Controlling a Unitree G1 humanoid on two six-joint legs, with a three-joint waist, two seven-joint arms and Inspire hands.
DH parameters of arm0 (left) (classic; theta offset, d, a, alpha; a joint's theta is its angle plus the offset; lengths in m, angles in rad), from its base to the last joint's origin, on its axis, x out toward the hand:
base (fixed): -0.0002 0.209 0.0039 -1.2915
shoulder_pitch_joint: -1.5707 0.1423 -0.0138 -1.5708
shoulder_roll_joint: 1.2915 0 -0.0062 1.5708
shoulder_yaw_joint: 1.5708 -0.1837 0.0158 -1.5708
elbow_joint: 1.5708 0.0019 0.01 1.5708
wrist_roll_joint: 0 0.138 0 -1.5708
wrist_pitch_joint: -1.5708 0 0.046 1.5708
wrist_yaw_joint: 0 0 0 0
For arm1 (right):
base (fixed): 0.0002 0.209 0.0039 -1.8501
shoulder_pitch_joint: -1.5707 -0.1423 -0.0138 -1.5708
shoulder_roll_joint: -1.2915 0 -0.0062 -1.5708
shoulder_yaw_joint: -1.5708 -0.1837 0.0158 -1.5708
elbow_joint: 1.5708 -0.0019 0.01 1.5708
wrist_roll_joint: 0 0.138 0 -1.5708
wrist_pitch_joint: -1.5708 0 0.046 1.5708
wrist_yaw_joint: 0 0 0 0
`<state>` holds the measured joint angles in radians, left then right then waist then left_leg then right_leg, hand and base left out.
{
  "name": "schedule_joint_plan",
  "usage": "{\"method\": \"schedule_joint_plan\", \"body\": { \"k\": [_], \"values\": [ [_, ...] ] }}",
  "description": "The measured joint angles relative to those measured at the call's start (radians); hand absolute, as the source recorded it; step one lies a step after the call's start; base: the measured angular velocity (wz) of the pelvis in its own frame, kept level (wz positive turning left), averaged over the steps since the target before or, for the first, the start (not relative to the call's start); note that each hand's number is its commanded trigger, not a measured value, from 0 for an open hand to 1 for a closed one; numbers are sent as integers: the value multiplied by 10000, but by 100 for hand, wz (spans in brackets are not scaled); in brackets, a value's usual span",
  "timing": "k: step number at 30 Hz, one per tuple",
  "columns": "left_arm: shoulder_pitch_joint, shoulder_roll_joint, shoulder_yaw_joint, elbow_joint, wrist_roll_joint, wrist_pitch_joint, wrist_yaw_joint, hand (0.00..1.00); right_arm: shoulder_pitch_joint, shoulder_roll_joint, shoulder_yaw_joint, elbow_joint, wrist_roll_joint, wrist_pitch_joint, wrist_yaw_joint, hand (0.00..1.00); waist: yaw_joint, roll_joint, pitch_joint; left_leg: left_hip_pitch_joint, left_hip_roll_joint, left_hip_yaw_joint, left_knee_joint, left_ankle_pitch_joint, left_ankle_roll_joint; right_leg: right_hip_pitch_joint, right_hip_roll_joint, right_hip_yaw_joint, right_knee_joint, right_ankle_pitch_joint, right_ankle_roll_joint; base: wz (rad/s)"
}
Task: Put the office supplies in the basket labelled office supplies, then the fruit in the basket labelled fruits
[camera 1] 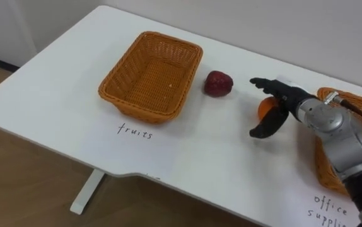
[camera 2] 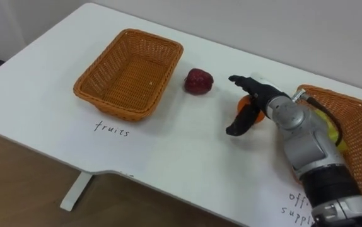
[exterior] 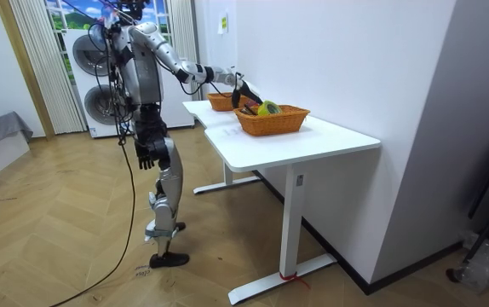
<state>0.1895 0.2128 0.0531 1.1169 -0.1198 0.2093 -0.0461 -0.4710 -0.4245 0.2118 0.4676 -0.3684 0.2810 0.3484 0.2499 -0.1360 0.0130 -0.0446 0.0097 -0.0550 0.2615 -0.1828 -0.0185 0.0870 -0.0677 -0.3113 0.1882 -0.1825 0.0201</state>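
Now, right hand [camera 1: 287, 99]: spread wide, fingers above and thumb below the orange fruit [camera 1: 266, 108], not closed on it.
Orange fruit: on the table [camera 1: 55, 94], between the baskets.
Red fruit [camera 1: 219, 83]: just beside the empty fruits basket [camera 1: 137, 111].
Office basket [camera 1: 325, 170]: at the robot's right.
Left hand [exterior: 145, 155]: hanging at the robot's side.

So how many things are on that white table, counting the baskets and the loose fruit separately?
Wicker baskets: 2 (fruits basket, office supplies basket)
Loose fruit: 2 (apple, orange)
Total: 4
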Motion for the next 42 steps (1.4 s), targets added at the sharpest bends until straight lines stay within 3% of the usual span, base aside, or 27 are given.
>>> {"method": "schedule_joint_plan", "body": {
  "k": [9, 17, 23, 41, 42],
  "values": [
    [0, 83, -15, 16, 152, 15, 167, 0, -445, -29, 21, 1489, -94, -81, -1046, 0, 42, -158, 1, -380, -37, -115, 134, 3, 7, -300, -24, -156, 2, 1, 0, 4],
    [-96, 127, -180, 19, 154, 14, 171, 0, -929, -32, 24, 2419, -306, -222, -1681, 0, -25, -104, 52, -637, -13, -124, 132, 6, 6, -630, -25, -167, 136, 2, -1, 0],
    [-435, 124, -192, 18, 141, -97, 137, 0, -1209, -32, 26, 2718, -309, -298, -2265, 0, 30, -222, 112, -918, -10, -122, 149, 8, 6, -909, -31, -170, 171, 2, -2, 0],
    [-818, 128, -228, 70, -43, -230, 363, 0, -1781, -30, 395, 3268, -157, -400, -2526, 0, 45, -231, 117, -1107, -8, -145, 230, 6, 6, -1063, -19, -178, 169, 10, -13, 0],
    [-819, 129, -242, 71, -48, -230, 367, 0, -1781, -30, 396, 3268, -139, -400, -2527, 70, 44, -229, 117, -1113, -8, -145, 228, 6, 5, -1063, -19, -180, 168, 11, -14, 0]
  ]
}}
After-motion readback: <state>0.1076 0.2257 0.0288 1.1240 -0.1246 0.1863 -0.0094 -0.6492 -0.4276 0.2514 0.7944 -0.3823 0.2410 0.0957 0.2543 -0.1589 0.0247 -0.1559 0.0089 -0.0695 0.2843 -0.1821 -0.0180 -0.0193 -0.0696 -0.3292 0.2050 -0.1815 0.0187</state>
